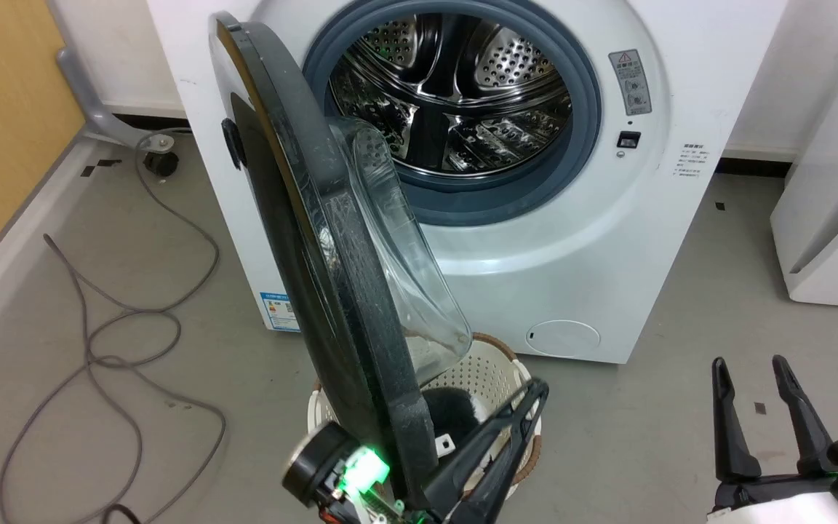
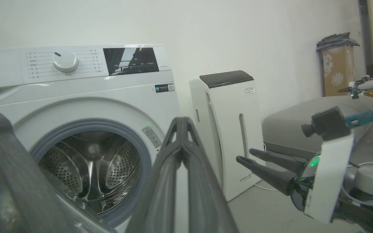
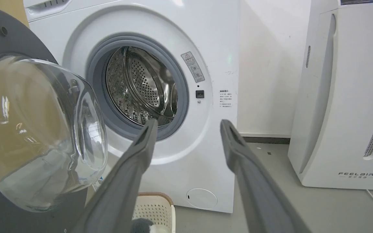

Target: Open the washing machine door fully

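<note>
The washing machine door (image 1: 295,218) stands swung out from the white machine (image 1: 579,247), its black rim edge-on to me in the head view. Its clear glass bowl (image 1: 404,240) bulges toward the steel drum (image 1: 455,94). In the right wrist view the door (image 3: 5,42) and its bowl (image 3: 37,129) are at the left. My left gripper (image 1: 540,391) is shut on nothing, its fingers lying close along the inner side of the door's lower rim. I cannot tell whether they touch it. My right gripper (image 1: 748,364) is open at the lower right, well away from the door.
A white perforated basket (image 1: 492,371) with a brown rim sits on the floor under the door, dark cloth inside. Grey cables (image 1: 135,313) loop over the floor at left. A white air purifier (image 1: 826,218) stands right of the machine. The other gripper (image 2: 244,154) crosses the left wrist view.
</note>
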